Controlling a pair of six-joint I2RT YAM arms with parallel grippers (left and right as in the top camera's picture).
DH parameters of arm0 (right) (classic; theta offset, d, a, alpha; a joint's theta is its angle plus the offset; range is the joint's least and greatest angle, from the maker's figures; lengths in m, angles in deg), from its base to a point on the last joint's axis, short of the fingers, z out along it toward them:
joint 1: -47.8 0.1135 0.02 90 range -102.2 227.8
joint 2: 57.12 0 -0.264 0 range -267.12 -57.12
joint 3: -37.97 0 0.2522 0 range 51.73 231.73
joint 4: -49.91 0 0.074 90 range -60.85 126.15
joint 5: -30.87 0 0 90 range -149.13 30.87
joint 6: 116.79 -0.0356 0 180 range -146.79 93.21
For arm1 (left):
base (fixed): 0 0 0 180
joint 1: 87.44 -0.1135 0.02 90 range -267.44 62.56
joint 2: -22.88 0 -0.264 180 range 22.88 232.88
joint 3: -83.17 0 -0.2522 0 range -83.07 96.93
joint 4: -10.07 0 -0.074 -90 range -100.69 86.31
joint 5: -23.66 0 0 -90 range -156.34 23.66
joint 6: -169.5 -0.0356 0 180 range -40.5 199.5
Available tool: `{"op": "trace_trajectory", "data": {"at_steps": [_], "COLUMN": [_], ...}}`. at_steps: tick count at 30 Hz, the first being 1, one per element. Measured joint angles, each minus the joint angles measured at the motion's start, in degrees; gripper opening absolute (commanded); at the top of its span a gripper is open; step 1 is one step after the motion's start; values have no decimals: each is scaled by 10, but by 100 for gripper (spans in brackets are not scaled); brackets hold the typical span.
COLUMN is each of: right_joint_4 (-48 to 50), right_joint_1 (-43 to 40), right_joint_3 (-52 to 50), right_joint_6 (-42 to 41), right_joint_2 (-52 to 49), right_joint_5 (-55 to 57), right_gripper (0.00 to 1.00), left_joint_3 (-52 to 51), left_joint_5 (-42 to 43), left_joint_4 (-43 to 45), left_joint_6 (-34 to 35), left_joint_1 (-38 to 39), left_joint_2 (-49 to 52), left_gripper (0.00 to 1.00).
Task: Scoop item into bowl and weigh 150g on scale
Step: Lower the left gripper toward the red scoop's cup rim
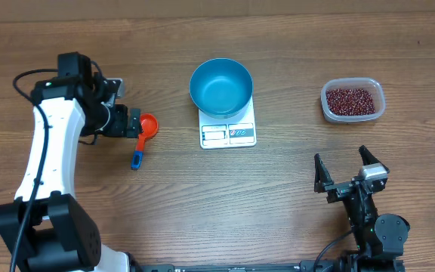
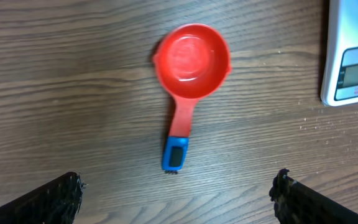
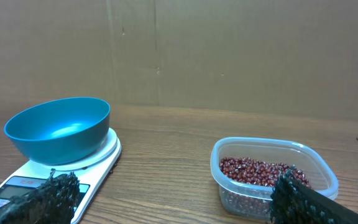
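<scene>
Left pincer (image 2: 176, 180): my jaws wide apart, empty. Red scoop (image 2: 191, 59) just right, blue handle (image 2: 175, 152) pointing near (right pincer (image 1: 339, 153) gaping too, well apart).

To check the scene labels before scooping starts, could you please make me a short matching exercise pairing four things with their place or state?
Things:
1. blue bowl
2. beans
3. measuring scoop
4. left gripper

Place or state:
A. in the clear plastic tub
B. lying empty on the table
C. standing on the white scale
D. open, holding nothing

Pairs: 1-C, 2-A, 3-B, 4-D
</scene>
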Motion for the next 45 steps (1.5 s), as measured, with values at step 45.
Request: {"op": "trace_trajectory", "data": {"at_steps": [45], "right_joint_4": [0], "right_joint_1": [0], "right_joint_3": [0], "right_joint_6": [0], "right_joint_2": [0], "right_joint_5": [0], "right_gripper": [100], "left_joint_3": [0], "left_joint_5": [0], "left_joint_4": [11], "left_joint_6": [-9], "left_joint_1": [31], "left_joint_2": [29], "left_gripper": [100]}}
